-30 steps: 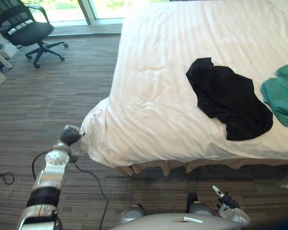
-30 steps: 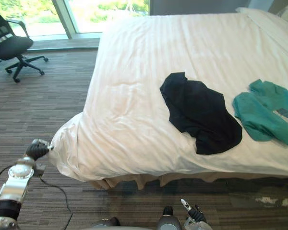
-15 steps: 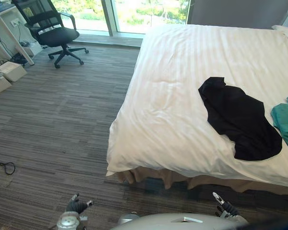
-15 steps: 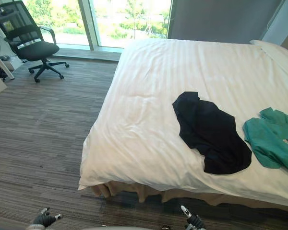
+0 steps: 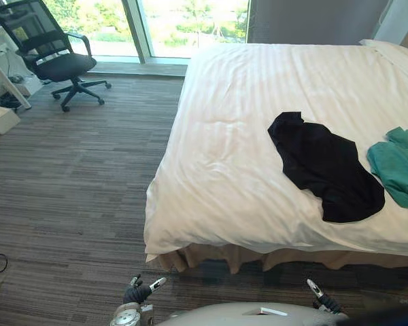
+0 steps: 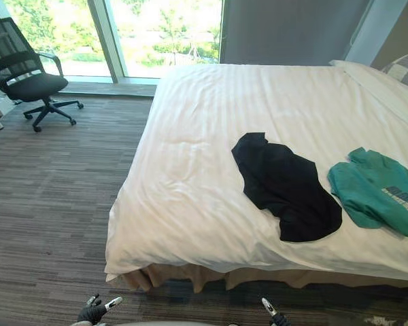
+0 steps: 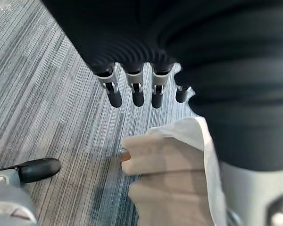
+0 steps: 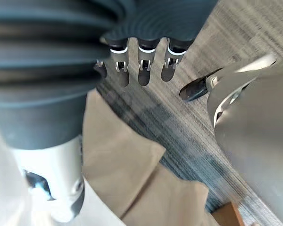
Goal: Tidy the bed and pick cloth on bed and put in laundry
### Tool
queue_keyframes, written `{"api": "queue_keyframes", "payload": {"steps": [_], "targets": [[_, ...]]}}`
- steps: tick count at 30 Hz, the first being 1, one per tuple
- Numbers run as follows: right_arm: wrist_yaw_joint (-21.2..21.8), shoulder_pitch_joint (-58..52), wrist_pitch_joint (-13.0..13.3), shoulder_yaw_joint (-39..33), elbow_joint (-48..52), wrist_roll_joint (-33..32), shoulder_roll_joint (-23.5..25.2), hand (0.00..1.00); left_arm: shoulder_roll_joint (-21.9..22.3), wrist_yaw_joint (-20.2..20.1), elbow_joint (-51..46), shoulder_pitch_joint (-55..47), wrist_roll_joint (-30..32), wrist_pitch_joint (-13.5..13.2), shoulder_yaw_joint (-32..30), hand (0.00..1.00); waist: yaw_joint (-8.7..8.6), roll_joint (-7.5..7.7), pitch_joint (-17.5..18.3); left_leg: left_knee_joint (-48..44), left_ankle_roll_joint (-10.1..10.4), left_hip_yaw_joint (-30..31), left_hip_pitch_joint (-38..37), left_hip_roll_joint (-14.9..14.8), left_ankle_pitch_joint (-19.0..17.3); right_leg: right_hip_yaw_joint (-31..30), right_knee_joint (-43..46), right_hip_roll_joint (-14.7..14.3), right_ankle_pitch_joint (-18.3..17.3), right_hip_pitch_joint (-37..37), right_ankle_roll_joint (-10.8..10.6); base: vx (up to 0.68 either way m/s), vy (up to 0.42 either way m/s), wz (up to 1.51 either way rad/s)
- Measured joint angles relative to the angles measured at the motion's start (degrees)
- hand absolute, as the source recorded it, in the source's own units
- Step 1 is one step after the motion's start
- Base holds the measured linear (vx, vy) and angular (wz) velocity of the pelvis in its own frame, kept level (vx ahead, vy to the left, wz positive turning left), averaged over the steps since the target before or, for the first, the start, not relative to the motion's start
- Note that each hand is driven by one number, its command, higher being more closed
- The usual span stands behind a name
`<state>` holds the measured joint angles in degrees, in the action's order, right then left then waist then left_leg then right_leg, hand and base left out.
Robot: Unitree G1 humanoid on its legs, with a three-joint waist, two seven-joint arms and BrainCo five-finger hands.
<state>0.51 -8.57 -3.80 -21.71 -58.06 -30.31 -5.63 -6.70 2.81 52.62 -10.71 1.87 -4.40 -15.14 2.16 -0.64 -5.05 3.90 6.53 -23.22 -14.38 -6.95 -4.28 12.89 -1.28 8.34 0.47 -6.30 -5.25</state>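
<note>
**A:** Left to right from where I'm standing. The chair [image 5: 47, 58] by the window is out of play. The left hand [image 5: 140, 294] is low by the bed's [image 5: 238, 122] near corner, fingers [image 7: 137, 92] straight and empty.

**B:** And the clothes?

**A:** Both are on the bed's right half. The black cloth [image 5: 323, 166] runs diagonally, with its lower end near the foot edge. The green cloth [image 5: 398, 166] lies just beside it, further right.

**B:** So it's the right arm's job?

**A:** I'd say so. The right hand [image 5: 323, 301] hangs below that edge, almost under the black one. It's open too, fingers [image 8: 144, 70] loose, nothing held. The cloth is up and away from its fingertips, so it needs to lift and reach over the edge.

**B:** Do the wrist cams help?

**A:** They're good for reading the fingers and the tan skirt [image 8: 132, 174] up close. For how the cloths lie, go by the head views.
</note>
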Motion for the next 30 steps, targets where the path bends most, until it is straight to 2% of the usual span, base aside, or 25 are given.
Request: {"api": "queue_keyframes", "payload": {"steps": [4,6,7,11,12,18,23,27,28,29,30], "targets": [[-3.16,0.13,2.26,-0.13,-0.04,-2.39,0.16,0.0,0.21,-0.82,1.12,0.42,-0.14,-0.08,1.23,0.0,-0.29,-0.39,-0.15,-0.04,0.11,-1.49,-0.89,0.01,-0.6,-1.24,-0.14,-0.24,0.12,-0.07,-0.02,-0.02,-0.007,-0.23],[-5.31,0.09,4.08,-0.3,-0.05,-3.41,0.4,0.0,0.72,-1.74,1.21,0.5,-0.77,-0.07,1.61,0.0,-1.05,-0.35,-0.19,-0.07,0.12,-1.69,-0.9,0.04,-0.78,-1.66,-0.36,-0.26,0.31,-0.04,-0.04,-0.03,-0.014,-0.12],[-7.27,0.1,6.04,-0.37,-0.02,-3.7,0.44,0.0,1.26,-2.7,2.27,0.7,-0.99,0.07,1.65,0.0,-1.11,-0.33,-0.26,-0.1,0.2,-2.7,-1.32,0.04,-0.97,-2.7,-0.55,-0.44,0.57,0.05,-0.01,-0.02,-0.008,-0.25],[-10.55,0.64,10.29,-1.32,0.34,-3.11,0.48,0.0,2.13,-3.74,3.32,1.29,-3.69,1.1,1.8,0.0,-1.26,-0.27,-0.57,-0.94,0.19,-4.25,-1.75,0.02,-1.74,-4.12,-0.77,-0.64,0.95,0.22,-0.05,-0.04,-0.017,-0.26],[-11.7,0.65,11.97,-1.89,0.53,-2.13,0.48,0.0,2.1,-4.15,3.32,1.57,-4.62,1.69,2.12,0.0,-1.32,-0.25,-0.59,-1.07,0.17,-4.45,-1.74,0.04,-1.89,-4.28,-0.77,-0.64,1.03,0.36,-0.07,-0.03,-0.021,-0.09],[-17.19,1.46,17.61,-2.4,5.36,2.52,0.44,0.0,2.13,-5.01,3.32,2.4,-4.9,3.08,3.48,0.0,-1.32,0.19,-1.05,-1.15,0.16,-4.68,-1.75,0.08,-1.92,-4.98,-0.64,-0.69,1.09,0.63,-0.05,-0.04,-0.035,-0.03],[-21.15,5.0,19.79,-2.4,10.75,7.19,-0.61,0.0,1.73,-5.14,3.25,2.47,-5.41,4.22,3.84,0.0,-1.28,0.68,-1.41,-2.3,0.06,-4.74,-1.7,-0.03,-2.69,-5.96,-0.6,-0.81,1.29,0.87,-0.03,-0.04,-0.035,-0.09],[-18.38,6.36,19.51,-3.89,17.63,8.05,-4.61,0.0,0.87,-5.49,2.52,2.02,-5.84,5.24,3.78,0.0,-1.25,0.96,-1.49,-2.87,-0.05,-4.64,-1.47,0.12,-3.2,-6.03,-0.53,-0.52,1.31,1.03,-0.06,-0.02,-0.013,-0.02],[-15.76,6.45,19.06,-6.5,21.98,8.07,-7.35,0.0,0.41,-5.66,1.61,1.09,-5.82,5.27,3.68,0.0,-1.35,1.3,-1.62,-3.11,-0.13,-4.63,-1.34,0.15,-3.52,-6.03,-0.51,-0.46,1.3,1.12,-0.06,0.0,0.0,0.0],[-15.57,6.45,19.04,-6.76,22.46,8.07,-7.67,0.0,0.37,-5.71,1.5,0.97,-5.82,5.26,3.67,0.0,-1.38,1.36,-1.64,-3.11,-0.14,-4.63,-1.32,0.15,-3.54,-6.03,-0.51,-0.45,1.3,1.15,-0.06,0.0,0.0,0.0],[-13.49,6.54,18.83,-8.63,25.91,8.06,-10.46,0.0,-0.16,-6.32,0.86,0.01,-5.83,5.12,3.66,0.0,-1.38,1.39,-1.41,-3.19,-0.25,-4.54,-0.61,0.22,-3.68,-6.02,-0.45,-0.37,1.29,1.58,-0.08,0.0,0.0,0.0]]}}
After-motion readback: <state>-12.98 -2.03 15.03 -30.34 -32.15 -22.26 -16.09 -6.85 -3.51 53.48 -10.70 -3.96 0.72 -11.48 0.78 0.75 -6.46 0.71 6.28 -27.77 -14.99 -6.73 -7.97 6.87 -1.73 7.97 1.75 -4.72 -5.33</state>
